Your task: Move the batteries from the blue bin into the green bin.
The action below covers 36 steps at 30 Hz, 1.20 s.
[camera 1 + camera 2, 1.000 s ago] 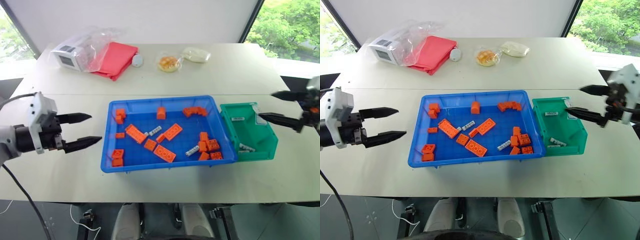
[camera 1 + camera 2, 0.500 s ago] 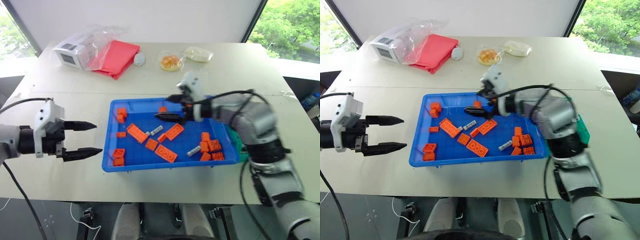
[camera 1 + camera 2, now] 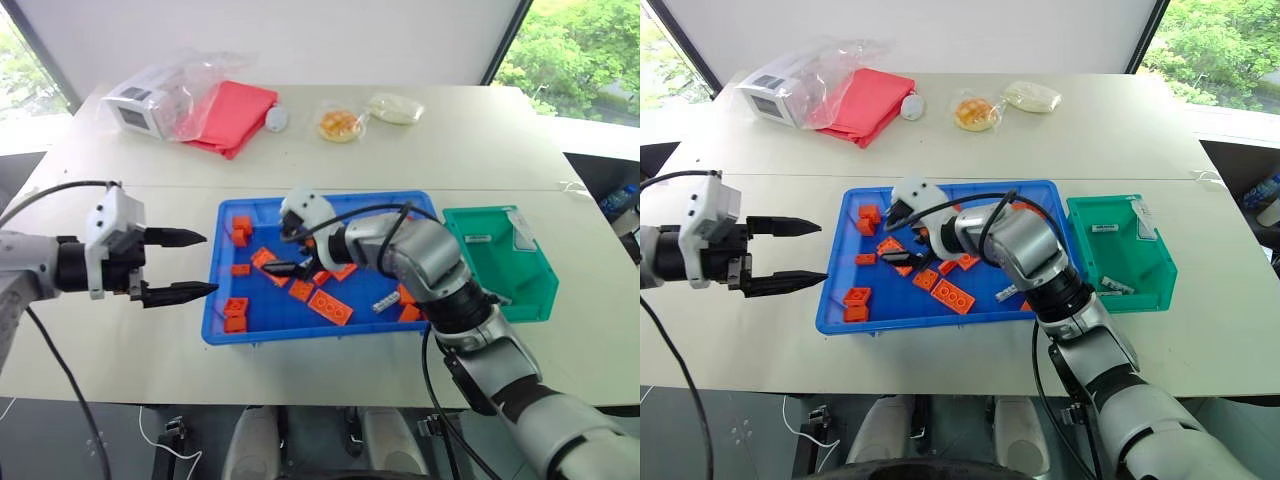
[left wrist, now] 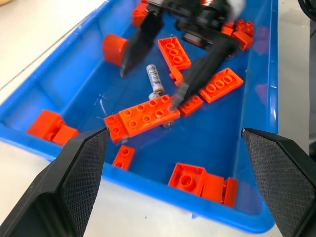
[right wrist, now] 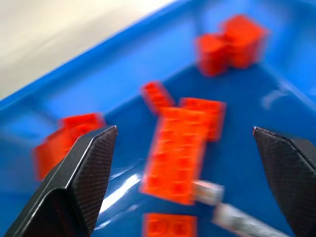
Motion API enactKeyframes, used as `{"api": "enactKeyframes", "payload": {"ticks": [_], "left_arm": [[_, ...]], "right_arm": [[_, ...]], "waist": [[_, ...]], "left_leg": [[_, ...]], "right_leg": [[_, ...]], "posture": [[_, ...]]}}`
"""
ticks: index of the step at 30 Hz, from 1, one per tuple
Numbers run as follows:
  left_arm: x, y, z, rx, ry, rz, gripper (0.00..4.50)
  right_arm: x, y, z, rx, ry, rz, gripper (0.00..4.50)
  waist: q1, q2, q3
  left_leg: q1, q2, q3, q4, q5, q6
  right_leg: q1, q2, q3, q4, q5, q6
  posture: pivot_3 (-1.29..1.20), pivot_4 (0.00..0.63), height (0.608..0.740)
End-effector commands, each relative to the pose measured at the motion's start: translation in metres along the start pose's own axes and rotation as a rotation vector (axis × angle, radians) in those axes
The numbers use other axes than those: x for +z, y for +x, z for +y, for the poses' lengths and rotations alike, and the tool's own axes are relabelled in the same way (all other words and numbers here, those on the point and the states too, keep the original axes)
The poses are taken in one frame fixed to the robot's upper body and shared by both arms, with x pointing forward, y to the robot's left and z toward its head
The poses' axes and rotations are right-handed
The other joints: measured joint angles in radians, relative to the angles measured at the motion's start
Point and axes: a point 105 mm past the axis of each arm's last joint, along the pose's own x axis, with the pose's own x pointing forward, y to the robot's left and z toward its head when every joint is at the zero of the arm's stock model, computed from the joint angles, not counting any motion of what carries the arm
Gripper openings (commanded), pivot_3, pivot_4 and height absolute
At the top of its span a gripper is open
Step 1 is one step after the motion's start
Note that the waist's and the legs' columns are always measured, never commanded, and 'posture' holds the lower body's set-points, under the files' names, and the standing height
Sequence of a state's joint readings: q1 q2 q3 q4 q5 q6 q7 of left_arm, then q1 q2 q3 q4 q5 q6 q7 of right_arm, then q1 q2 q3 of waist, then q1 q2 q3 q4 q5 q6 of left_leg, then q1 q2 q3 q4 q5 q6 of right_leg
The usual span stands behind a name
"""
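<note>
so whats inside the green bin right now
Two batteries lie at the near end of the green bin; another lies toward its far-left corner. Its near-left corner is hidden behind the right arm.

My right hand (image 4: 163, 69) reaches across to my left, fingers spread wide and empty; my left hand (image 3: 185, 265) hovers level, open.

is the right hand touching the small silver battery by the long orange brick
Apart. In the left wrist view the open right hand straddles the small silver battery, with blue floor showing either side.
</note>
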State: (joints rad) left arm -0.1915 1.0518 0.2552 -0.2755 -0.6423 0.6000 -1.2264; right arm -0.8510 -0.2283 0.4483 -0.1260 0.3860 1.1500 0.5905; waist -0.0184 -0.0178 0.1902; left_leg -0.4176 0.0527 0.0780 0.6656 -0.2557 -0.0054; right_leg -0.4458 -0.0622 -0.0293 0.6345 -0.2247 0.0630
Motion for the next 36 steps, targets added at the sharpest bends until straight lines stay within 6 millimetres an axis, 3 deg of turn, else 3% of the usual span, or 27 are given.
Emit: {"api": "enactKeyframes", "payload": {"ticks": [1, 15, 18, 23, 32, 35, 36], "left_arm": [[0.009, 0.002, -0.001, 0.001, 0.048, -0.023, 4.5], [0.016, 0.002, -0.001, 0.011, 0.047, -0.041, 4.5], [0.017, 0.003, 0.001, 0.02, 0.049, -0.044, 4.5], [0.017, 0.003, 0.003, 0.027, 0.05, -0.045, 4.5], [0.016, 0.003, 0.007, 0.032, 0.055, -0.05, 4.5], [0.019, 0.006, 0.008, 0.026, 0.068, -0.062, 4.5], [0.021, 0.008, 0.01, 0.033, 0.075, -0.071, 4.5]], "right_arm": [[0.002, 0.0, 0.012, 0.03, -0.079, -0.007, 4.5], [0.001, 0.024, -0.014, -0.072, -0.147, 0.023, 4.5], [-0.002, 0.028, -0.014, -0.069, -0.134, 0.026, 3.64], [0.001, 0.032, -0.012, -0.058, -0.111, 0.015, 1.21], [0.038, 0.031, -0.031, -0.115, -0.167, -0.075, 1.18], [0.041, 0.037, -0.041, -0.133, -0.177, -0.072, 1.18], [0.041, 0.039, -0.044, -0.14, -0.169, -0.076, 1.68]], "waist": [[0.0, 0.0, 0.0], [0.0, 0.0, 0.0], [0.0, 0.0, 0.0], [0.0, 0.0, 0.0], [-0.002, 0.0, 0.0], [-0.002, 0.0, 0.0], [-0.002, 0.0, 0.0]], "left_leg": [[0.0, 0.0, 0.0, 0.0, 0.0, 0.0], [0.0, 0.0, 0.0, 0.0, 0.0, 0.0], [0.0, 0.0, 0.0, 0.0, 0.0, 0.0], [0.0, 0.0, 0.0, 0.0, 0.0, 0.0], [0.0, 0.0, 0.0, 0.0, 0.0, 0.0], [0.0, 0.0, 0.0, 0.0, 0.0, 0.0], [0.0, 0.0, 0.0, 0.0, 0.0, 0.0]], "right_leg": [[0.0, 0.0, 0.0, 0.0, 0.0, 0.0], [0.0, 0.0, 0.0, 0.0, 0.0, 0.0], [0.0, 0.0, 0.0, 0.0, 0.0, 0.0], [0.0, 0.0, 0.0, 0.0, 0.0, 0.0], [0.0, 0.0, 0.0, 0.0, 0.0, 0.0], [0.0, 0.0, 0.0, 0.0, 0.0, 0.0], [0.0, 0.0, 0.0, 0.0, 0.0, 0.0]], "posture": [[0.0, 0.15, 0.734], [0.0, 0.15, 0.734], [0.0, 0.15, 0.734], [0.0, 0.15, 0.734], [0.0, 0.15, 0.734], [0.0, 0.15, 0.734], [0.0, 0.15, 0.734]]}}
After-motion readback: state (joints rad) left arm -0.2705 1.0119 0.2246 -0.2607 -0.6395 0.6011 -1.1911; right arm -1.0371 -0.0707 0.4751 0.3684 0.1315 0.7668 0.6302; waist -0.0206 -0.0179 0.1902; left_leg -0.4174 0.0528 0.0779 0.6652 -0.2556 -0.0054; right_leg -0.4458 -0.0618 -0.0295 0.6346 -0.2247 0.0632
